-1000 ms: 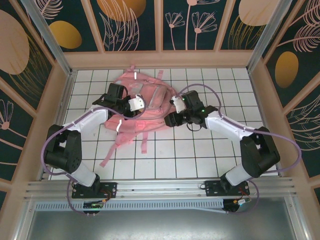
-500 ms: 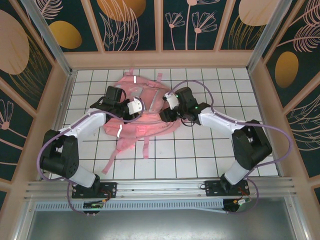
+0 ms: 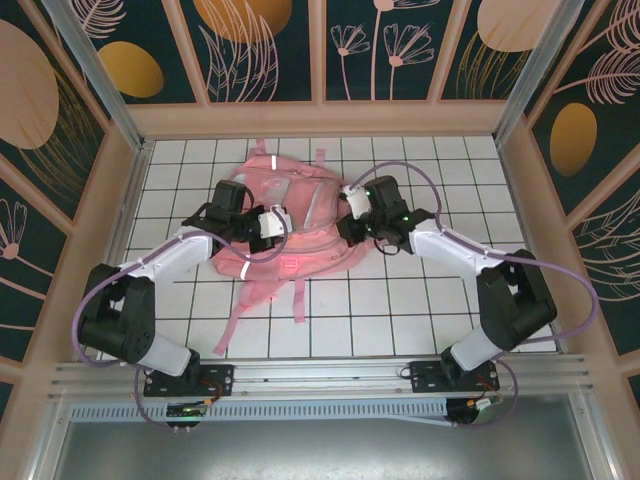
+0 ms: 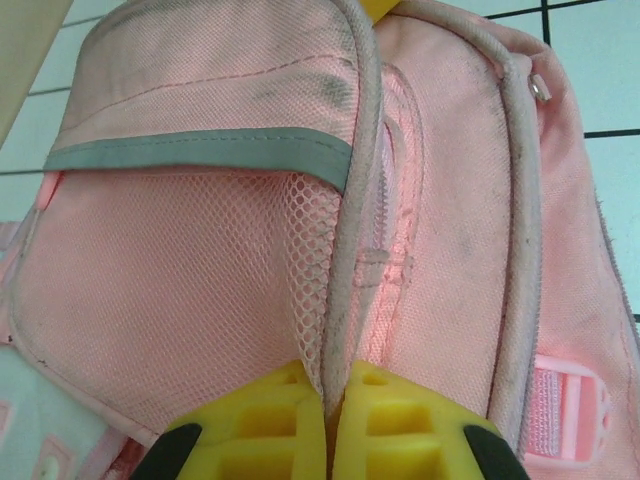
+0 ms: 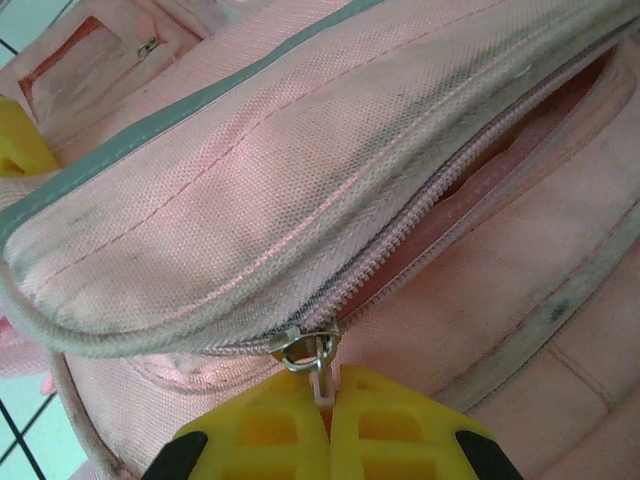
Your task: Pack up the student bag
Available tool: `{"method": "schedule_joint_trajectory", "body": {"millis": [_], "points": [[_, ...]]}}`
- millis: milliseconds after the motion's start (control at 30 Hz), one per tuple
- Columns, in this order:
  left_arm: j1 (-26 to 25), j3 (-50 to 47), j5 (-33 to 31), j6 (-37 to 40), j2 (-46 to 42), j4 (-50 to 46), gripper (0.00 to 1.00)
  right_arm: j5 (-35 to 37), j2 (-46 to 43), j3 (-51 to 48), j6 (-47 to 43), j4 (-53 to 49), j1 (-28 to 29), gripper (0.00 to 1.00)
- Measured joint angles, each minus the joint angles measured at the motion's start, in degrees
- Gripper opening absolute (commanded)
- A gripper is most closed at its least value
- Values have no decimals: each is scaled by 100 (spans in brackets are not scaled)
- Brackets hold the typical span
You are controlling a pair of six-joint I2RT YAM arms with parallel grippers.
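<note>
1. Both arms are stretched forward over the white tiled table (image 3: pixel 400 310) and bent inward. The left gripper (image 3: pixel 272 222) and the right gripper (image 3: pixel 352 205) are thus set on the student bag (image 3: pixel 310 245) from opposite sides.
2. In the left wrist view, the yellow fingers are seen pressed together, with the piped edge (image 4: pixel 345 250) of the mesh pocket (image 4: pixel 180 290) pinched between them.
3. In the right wrist view, the right gripper's fingers are seen closed on the zipper pull (image 5: pixel 308 352). The zipper (image 5: pixel 420 220) beyond it is parted, and a slit into the bag is shown.
4. Two arms and one bag are counted. Two loose straps (image 3: pixel 235 310) are trailed from the bag toward the near edge. One grey reflective strip (image 4: pixel 200 150) is seen across the top of the mesh pocket.
5. The bag is laid flat at the far middle of the table, with its far end close to the wooden back wall (image 3: pixel 320 118). Bare tiles are left to its left, to its right and in front of it. The table is bounded by wooden walls on three sides.
</note>
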Motion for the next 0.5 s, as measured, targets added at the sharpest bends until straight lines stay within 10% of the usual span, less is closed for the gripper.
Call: {"method": "schedule_joint_trajectory", "body": {"millis": [133,233,500], "points": [[107,50,76,402,136,101,0,125,-179,-179,-66,-9,107,0],[286,269,-7,249,511,201,36,302,-236,-289,-39,26,308,0],[813,2179,-243,-3250,1805,-164,49,448,129,-203,1005,1121,649,0]]}}
